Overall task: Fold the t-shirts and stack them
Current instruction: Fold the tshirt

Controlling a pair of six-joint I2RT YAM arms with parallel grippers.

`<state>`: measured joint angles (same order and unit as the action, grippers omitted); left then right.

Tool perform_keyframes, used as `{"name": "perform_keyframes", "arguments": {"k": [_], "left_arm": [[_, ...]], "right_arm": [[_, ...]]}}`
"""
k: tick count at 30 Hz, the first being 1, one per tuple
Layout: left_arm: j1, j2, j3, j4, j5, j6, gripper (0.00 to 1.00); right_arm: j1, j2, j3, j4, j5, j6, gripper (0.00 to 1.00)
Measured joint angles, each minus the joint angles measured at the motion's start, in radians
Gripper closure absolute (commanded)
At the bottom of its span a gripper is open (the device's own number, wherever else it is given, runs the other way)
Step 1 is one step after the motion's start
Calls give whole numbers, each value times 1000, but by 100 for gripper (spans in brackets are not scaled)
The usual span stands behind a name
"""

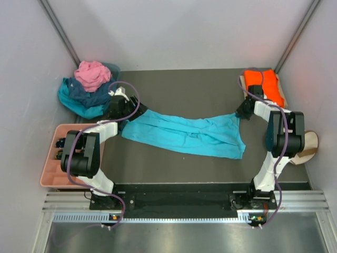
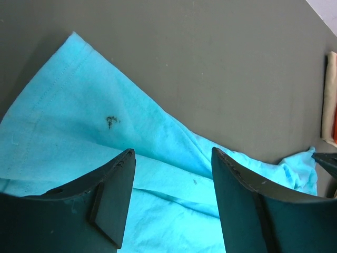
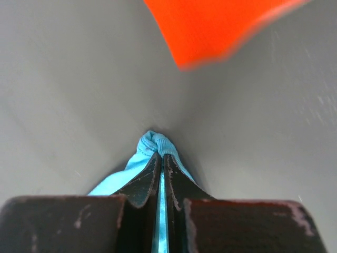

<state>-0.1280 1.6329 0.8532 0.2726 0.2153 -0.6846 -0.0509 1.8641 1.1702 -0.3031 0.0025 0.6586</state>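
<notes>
My right pincer (image 3: 160,157), scuffed black fingers pressed together, pinches a bunched corner of the bright turquoise soft-cloth t-shirt (image 3: 151,143). My left pincer (image 2: 172,153) is spread over the shirt's other end, gripping nothing. The shirt lies wrinkled across frame centre on the matte dark grey table (image 1: 179,89). Risk: thin pinch, a pull may slip it. The left end is unpinned, so it'd drag. The orange cloth t-shirt (image 1: 261,84) sits upper right.

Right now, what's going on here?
The right gripper is shut on a bunched edge of the bright turquoise cloth t-shirt, which lies stretched across the dark table. The left gripper hovers open over its other end, holding nothing. An orange shirt lies far right; a pink, navy and teal pile sits far left.
</notes>
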Motion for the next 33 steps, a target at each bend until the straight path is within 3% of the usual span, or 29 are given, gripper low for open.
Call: {"name": "perform_keyframes", "arguments": {"k": [18, 22, 25, 33], "left_arm": [[0, 0, 0, -13, -13, 4, 36], [0, 0, 0, -13, -20, 5, 36], [0, 0, 0, -13, -23, 4, 36], [0, 0, 0, -12, -22, 3, 36]], "right_arm": [[0, 276, 463, -61, 74, -57, 100], [0, 281, 508, -69, 97, -87, 60], [0, 274, 503, -38, 107, -111, 51], [0, 70, 308, 8, 68, -149, 48]]}}
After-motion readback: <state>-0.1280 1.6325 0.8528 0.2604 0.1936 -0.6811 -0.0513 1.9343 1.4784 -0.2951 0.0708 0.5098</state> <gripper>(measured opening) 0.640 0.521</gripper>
